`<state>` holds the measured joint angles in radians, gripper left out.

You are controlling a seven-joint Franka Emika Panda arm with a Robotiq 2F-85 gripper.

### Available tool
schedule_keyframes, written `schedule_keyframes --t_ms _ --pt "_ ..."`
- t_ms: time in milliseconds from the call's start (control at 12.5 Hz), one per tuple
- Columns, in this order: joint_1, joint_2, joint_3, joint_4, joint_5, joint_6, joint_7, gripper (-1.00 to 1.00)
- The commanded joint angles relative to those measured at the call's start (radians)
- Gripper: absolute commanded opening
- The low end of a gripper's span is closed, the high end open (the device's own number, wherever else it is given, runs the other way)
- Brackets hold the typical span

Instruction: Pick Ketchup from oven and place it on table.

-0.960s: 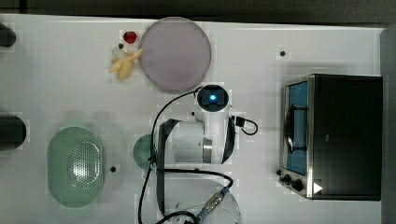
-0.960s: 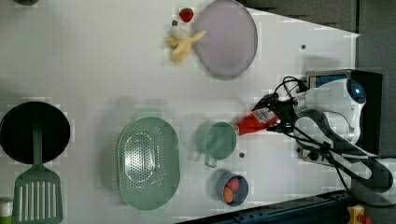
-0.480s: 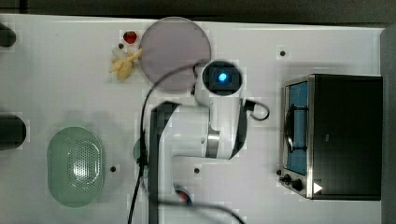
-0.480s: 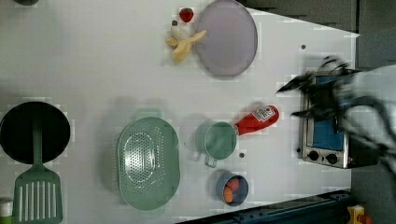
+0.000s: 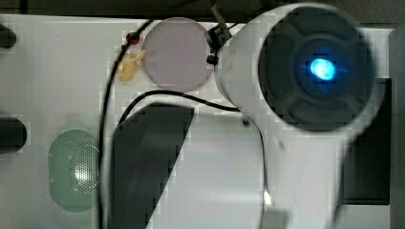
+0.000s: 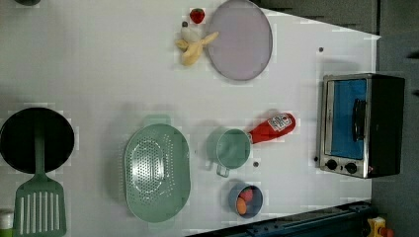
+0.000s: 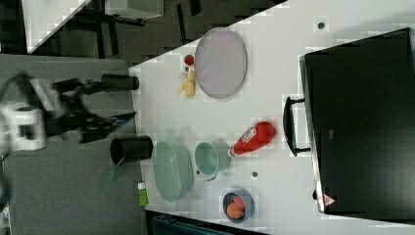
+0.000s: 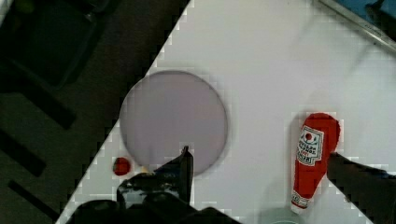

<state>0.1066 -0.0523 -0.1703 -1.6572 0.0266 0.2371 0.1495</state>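
Observation:
The Ketchup, a red bottle with a white cap, lies flat on the white table, cap toward a green cup. It also lies on the table in the right view and the wrist view. The oven stands at the left view's right, its blue glass door closed. My gripper hangs high above the table, open, with nothing between its dark fingers. My arm looms close under the top camera.
A greyish-purple plate, a banana-like item and a small strawberry sit at the left view's top. A green colander, a blue bowl of fruit, a black pan and a green spatula lie lower down.
A second ago my gripper was at the Ketchup beside the cup. The arm has since pulled away and risen toward the top camera, while the bottle stays lying on the table.

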Motion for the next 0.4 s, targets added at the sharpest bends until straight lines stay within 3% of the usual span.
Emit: schedule_keyframes --t_ms 80,400 --pt "0.004 0.055 0.034 0.022 0.0 -0.136 0.038 1.0" --pt "0.002 0.054 0.03 0.083 -0.001 -0.268 0.038 1.0"
